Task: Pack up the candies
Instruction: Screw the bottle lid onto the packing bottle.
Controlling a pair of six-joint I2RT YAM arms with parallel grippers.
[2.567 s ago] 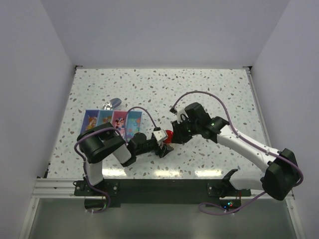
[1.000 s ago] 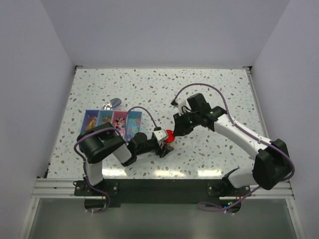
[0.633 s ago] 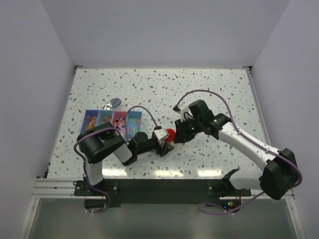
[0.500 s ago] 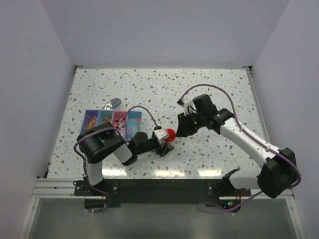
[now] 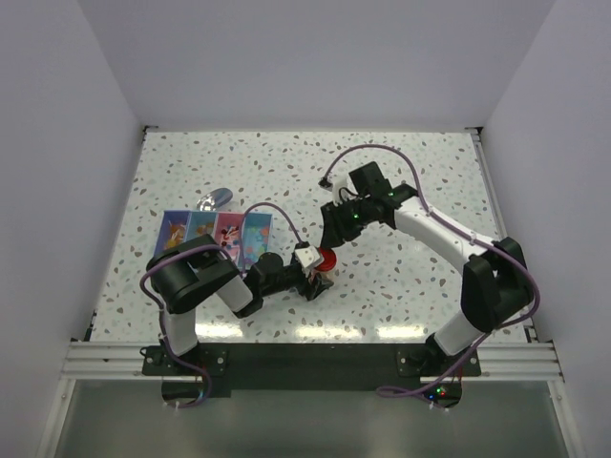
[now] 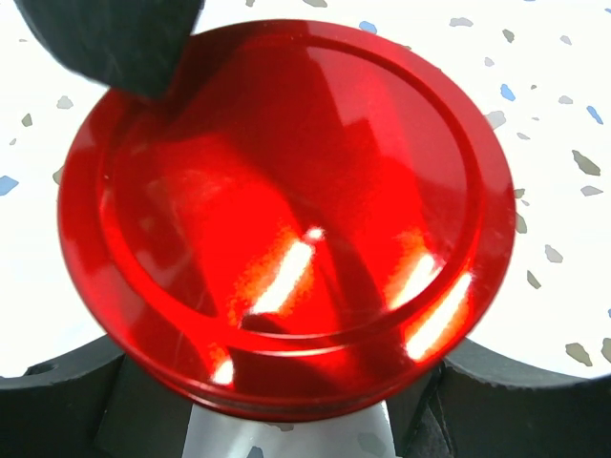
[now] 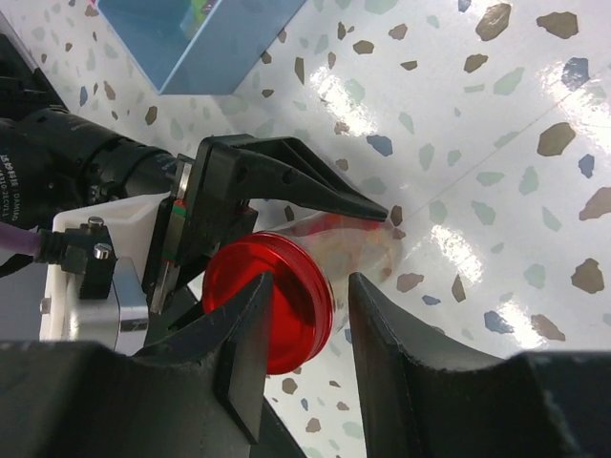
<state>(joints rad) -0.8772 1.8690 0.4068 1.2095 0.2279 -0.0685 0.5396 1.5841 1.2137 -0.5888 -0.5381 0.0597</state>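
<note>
Left gripper [image 5: 321, 275] is clamped around a clear jar [image 7: 370, 237] at mid-width, toward the tabletop's [image 5: 420, 162] near edge. The jar looks empty inside. The jar's long axis crosses the fingers, with the red lid [image 5: 326, 259] on top. Right gripper [image 7: 307, 286] hovers above, jaws parted, empty.

Speckled terrazzo table [image 5: 401, 162] between plain white walls [image 5: 305, 57]

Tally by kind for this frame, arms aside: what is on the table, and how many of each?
picture box: 1
metal scoop: 1
empty clear jar, with its red lid on: 1
Total: 3
</note>
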